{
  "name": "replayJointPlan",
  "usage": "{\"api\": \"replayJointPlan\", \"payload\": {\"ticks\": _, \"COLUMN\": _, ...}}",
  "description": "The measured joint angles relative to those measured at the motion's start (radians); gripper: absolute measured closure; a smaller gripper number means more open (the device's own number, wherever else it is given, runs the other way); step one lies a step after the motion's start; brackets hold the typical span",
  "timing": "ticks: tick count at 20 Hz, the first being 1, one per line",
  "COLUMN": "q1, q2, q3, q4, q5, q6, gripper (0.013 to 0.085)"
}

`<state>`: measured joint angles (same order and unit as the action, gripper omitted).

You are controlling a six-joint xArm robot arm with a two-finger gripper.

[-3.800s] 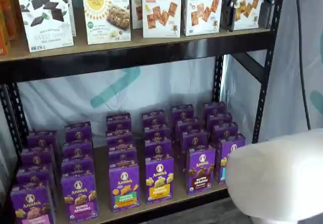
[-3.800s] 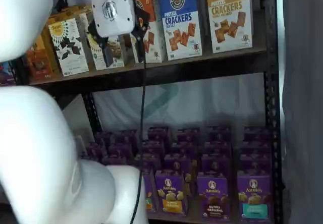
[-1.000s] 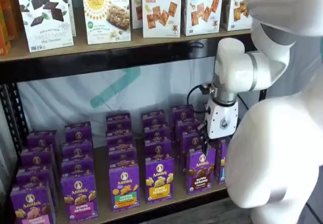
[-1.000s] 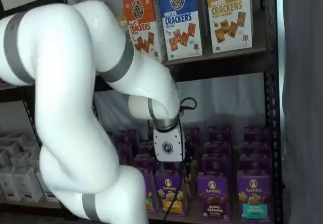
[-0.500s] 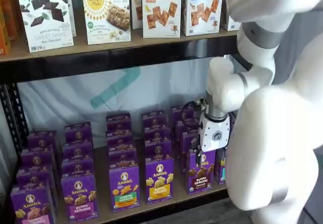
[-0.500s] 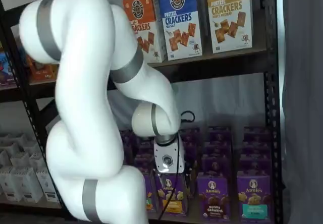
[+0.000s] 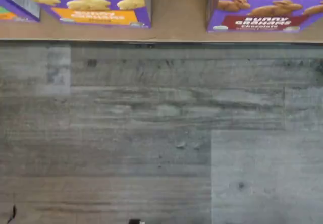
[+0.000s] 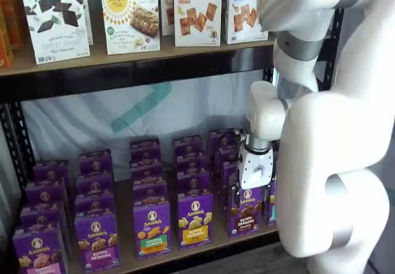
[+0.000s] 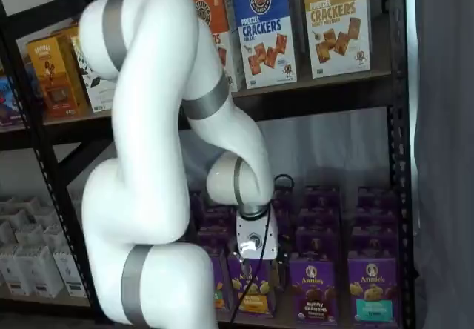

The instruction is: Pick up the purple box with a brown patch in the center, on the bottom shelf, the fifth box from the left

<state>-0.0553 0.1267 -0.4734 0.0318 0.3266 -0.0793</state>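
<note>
In a shelf view, the gripper (image 8: 254, 195) hangs from the white arm (image 8: 333, 163) directly in front of the purple box (image 8: 244, 211), its white body covering the carton's top edge. Its black fingers are lost against the dark cartons there, so no gap can be made out in the pictures; the jaws stand at their widest spread, and nothing is seen held between them. In the other shelf view, the gripper (image 9: 259, 268) sits low before the front row, with the purple box (image 9: 312, 291) just to one side of it and fully exposed.

The wrist view shows neither arm nor fingers. It looks down past the front edge of the bottom shelf (image 7: 176, 19) onto the grey plank floor (image 7: 151, 133), catching only the lower strips of three cartons, among them the purple box (image 7: 262, 7) with brown bunny crackers and a dark red-brown band reading "Bunny Grahams", and beside it, apart by a bare strip of board, a yellow-banded carton (image 7: 96, 2) with pale yellow crackers.

The purple box stands upright in the front row, with a round white Annie's logo above the dark crackers. A teal-banded carton (image 9: 372, 290) stands on its far side from the gripper.
</note>
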Motion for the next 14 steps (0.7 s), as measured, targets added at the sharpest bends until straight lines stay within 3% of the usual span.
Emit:
{"api": "replayJointPlan", "payload": {"ticks": 4, "q1": -0.011, "q2": 0.098, "q3": -0.080, "q4": 0.005, "q5": -0.032, "q6": -0.017, "gripper": 0.0130}}
{"api": "replayJointPlan", "payload": {"ticks": 7, "q1": -0.020, "q2": 0.170, "q3": -0.156, "q4": -0.020, "q5": -0.043, "q6": -0.002, "gripper": 0.0130}}
{"api": "replayJointPlan", "payload": {"ticks": 14, "q1": -0.055, "q2": 0.295, "q3": -0.332, "q4": -0.039, "q5": -0.012, "q6": -0.019, "gripper": 0.0130}}
